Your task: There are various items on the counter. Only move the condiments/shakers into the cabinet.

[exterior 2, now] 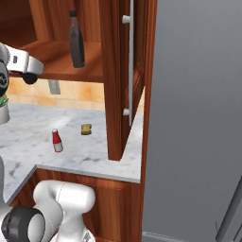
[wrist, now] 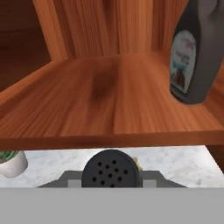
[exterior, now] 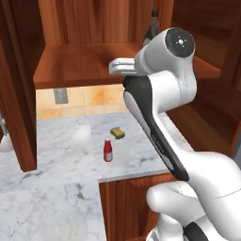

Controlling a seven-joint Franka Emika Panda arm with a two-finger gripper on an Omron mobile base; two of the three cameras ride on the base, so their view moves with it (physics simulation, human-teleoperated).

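Hand view looks along the gripper [wrist: 111, 175], whose jaws are clamped on the small black shaker [wrist: 111, 168]; its round perforated top faces the camera, sitting just below the front edge of the cabinet [wrist: 109, 141] shelf board. On that shelf, to the right of the shaker, the dark brown bottle [wrist: 194, 52] stands upright, its pale label turned toward the lens, nearer the front edge than the vertical plank back. A dark blotch marks the shelf wood left of the bottle.

From the left base view the bottle [exterior: 151, 29] shows at the right of the shelf, partly behind the arm's big white joint, and the arm's hand end [exterior: 123, 67] reaches over the shelf's front right part. From the right base view the bottle [exterior 2: 76, 40] stands tall on the shelf, and the arm's white wrist [exterior 2: 23, 64] sits just left of it, level with the shelf edge.

Below the cabinet, on the counter [exterior: 56, 155], the small red bottle [exterior: 108, 150] stands upright with its white cap up; the same bottle [exterior 2: 56, 140] appears in the right base view. The yellow-brown spongy lump [exterior: 117, 133] lies a little behind and to the right of it, apart from it [exterior 2: 86, 129]. A white pot with green leaves [wrist: 12, 162] rests on the counter well left of the shaker.
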